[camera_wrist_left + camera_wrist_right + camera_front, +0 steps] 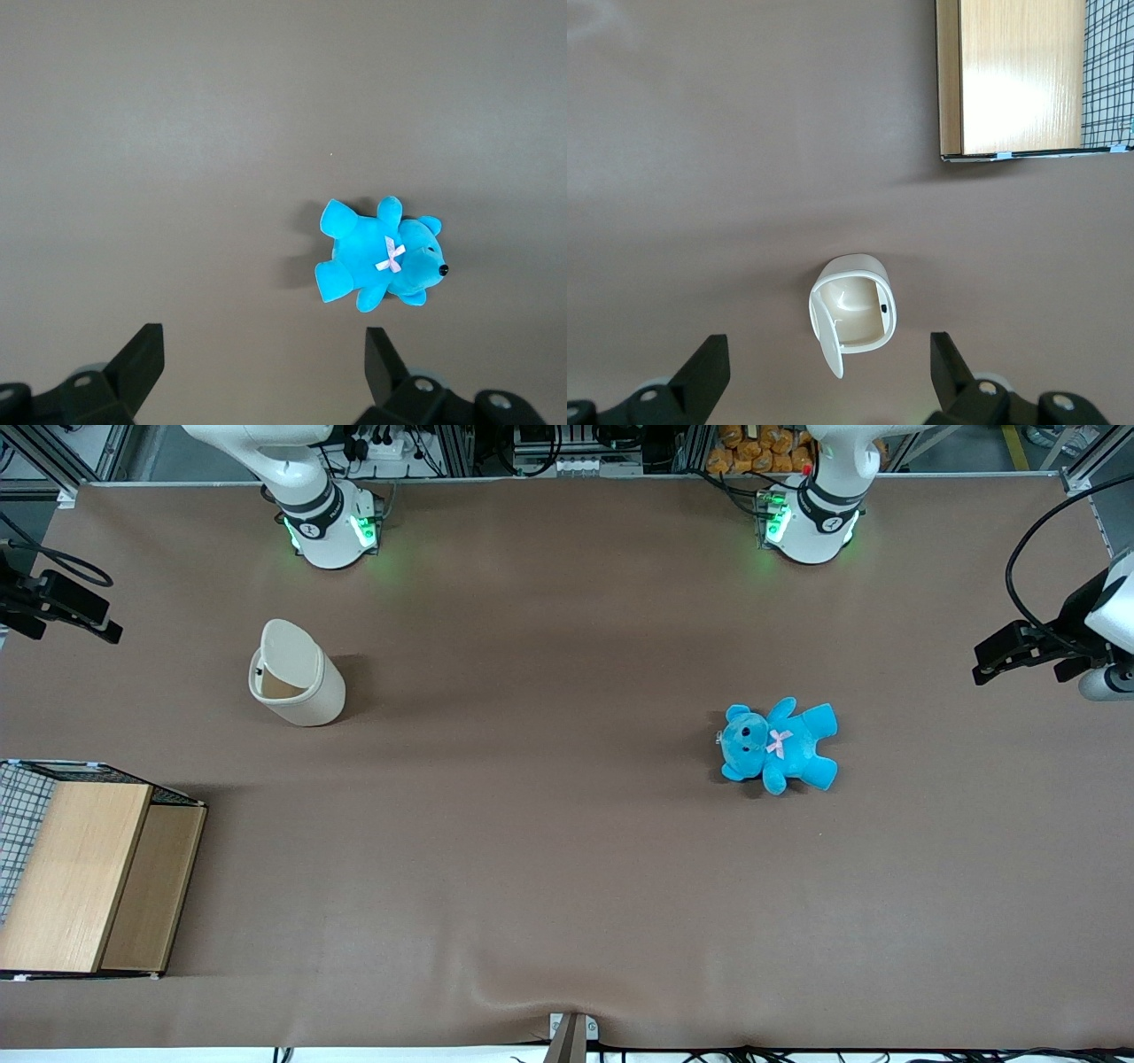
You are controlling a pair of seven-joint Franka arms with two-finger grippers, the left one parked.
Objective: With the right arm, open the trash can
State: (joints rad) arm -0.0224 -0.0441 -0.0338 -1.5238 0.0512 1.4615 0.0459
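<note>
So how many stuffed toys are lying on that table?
1: a blue teddy bear, toward the parked arm's end, away from the trash can. The gripper hangs open above that can.

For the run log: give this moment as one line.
claw: open, above table, clear of trash can | lid: raised, bin open | teddy: untouched

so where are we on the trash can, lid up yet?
Looks done: the trash can has its lid swung up, interior visible. In hand: nothing; the right arm's tool is open, high above the can, touching nothing. Left: apparently nothing.
</note>
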